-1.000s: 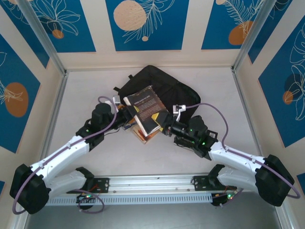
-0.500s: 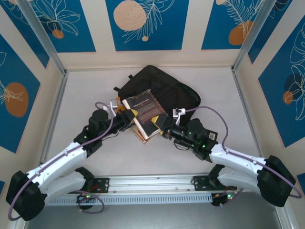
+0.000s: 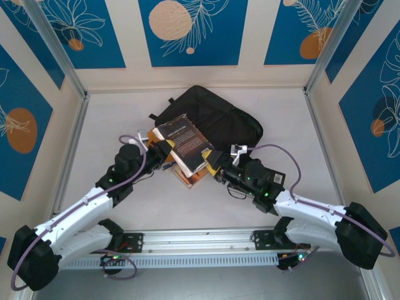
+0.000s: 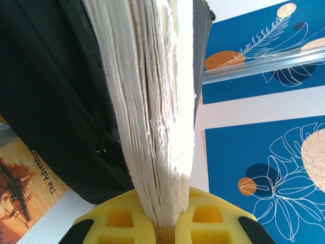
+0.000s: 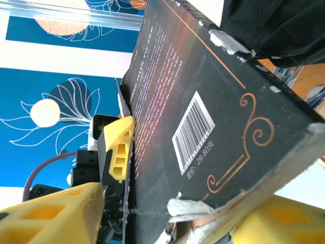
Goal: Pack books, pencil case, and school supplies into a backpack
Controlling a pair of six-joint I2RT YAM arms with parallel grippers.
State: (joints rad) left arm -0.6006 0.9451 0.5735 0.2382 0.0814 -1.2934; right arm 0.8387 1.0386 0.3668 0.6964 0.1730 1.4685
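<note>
In the top view, the black paperback book with gold pattern [image 3: 185,142] is held up tilted in the middle of the frame. It is just in front of the large black fabric backpack [image 3: 228,119] and above an orange-covered book [image 3: 187,178] that lies on the white table [image 3: 112,125]. The left gripper [image 3: 164,149] is closed tight on the book's page edge, and the left wrist view shows its yellow fingers [image 4: 117,218] pinching the pages. The right gripper [image 3: 213,165] has its fingers wide around the book's lower corner, with a gap on one side.
</note>
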